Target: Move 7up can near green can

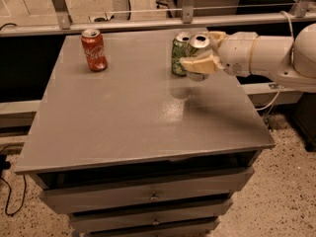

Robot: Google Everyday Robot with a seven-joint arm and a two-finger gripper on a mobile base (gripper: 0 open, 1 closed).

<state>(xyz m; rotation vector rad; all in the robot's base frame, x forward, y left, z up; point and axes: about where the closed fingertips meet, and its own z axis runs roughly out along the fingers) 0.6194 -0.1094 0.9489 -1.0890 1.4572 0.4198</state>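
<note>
My gripper (pixel 202 58) comes in from the right over the far right part of the grey table (pixel 123 117). It is shut on the 7up can (pixel 199 47), a silver-topped can held upright a little above the tabletop. Its cream fingers (pixel 200 64) cover most of the can's body. The green can (pixel 179 54), dark green with a pale pattern and silver top, stands on the table right beside the held can, to its left and slightly behind it. The two cans look almost touching.
A red cola can (pixel 94 50) stands at the far left of the table. A metal rail (pixel 148 22) runs along the table's back edge. Drawers (pixel 153 196) sit below the front edge. The robot's white arm (pixel 266 53) spans the right side.
</note>
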